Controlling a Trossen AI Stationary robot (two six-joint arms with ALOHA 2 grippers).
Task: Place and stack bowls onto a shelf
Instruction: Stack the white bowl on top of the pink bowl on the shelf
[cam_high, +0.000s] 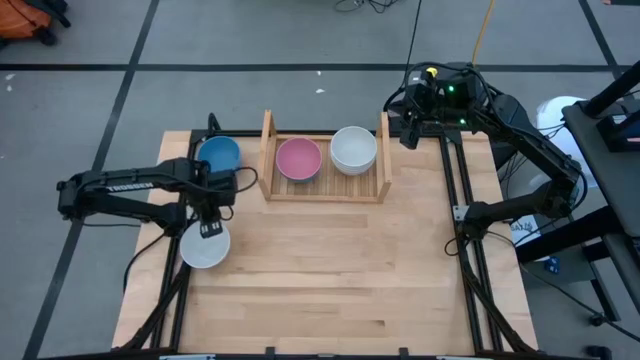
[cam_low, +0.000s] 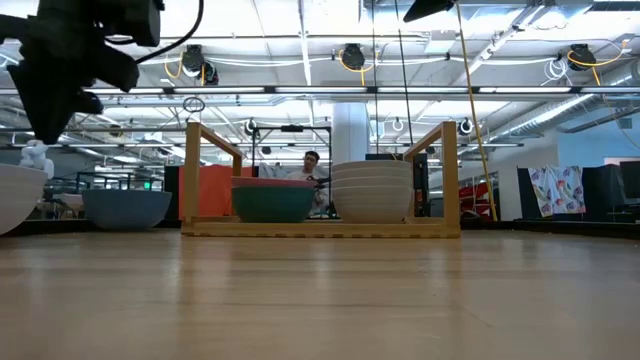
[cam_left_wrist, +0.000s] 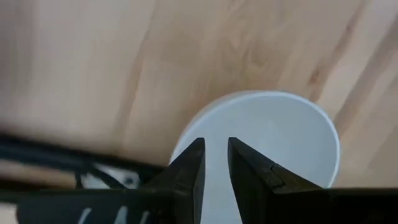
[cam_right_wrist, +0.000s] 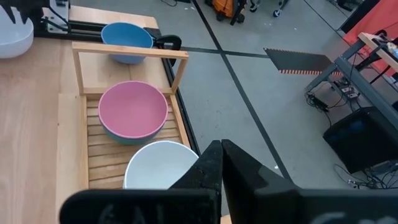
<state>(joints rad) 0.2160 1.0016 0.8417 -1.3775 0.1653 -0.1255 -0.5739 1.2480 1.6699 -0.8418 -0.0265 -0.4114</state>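
The left gripper (cam_high: 212, 229) hovers over a loose white round shallow bowl (cam_high: 205, 246) near the table's left edge, fingers a narrow gap apart and empty. The step in hand looks like picking this bowl up. Next it must descend and close on the rim. The light-wood slatted shelf (cam_high: 383, 150) already holds a white stack (cam_high: 353, 149) and a pink bowl (cam_high: 298, 159), apparently atop a teal one.
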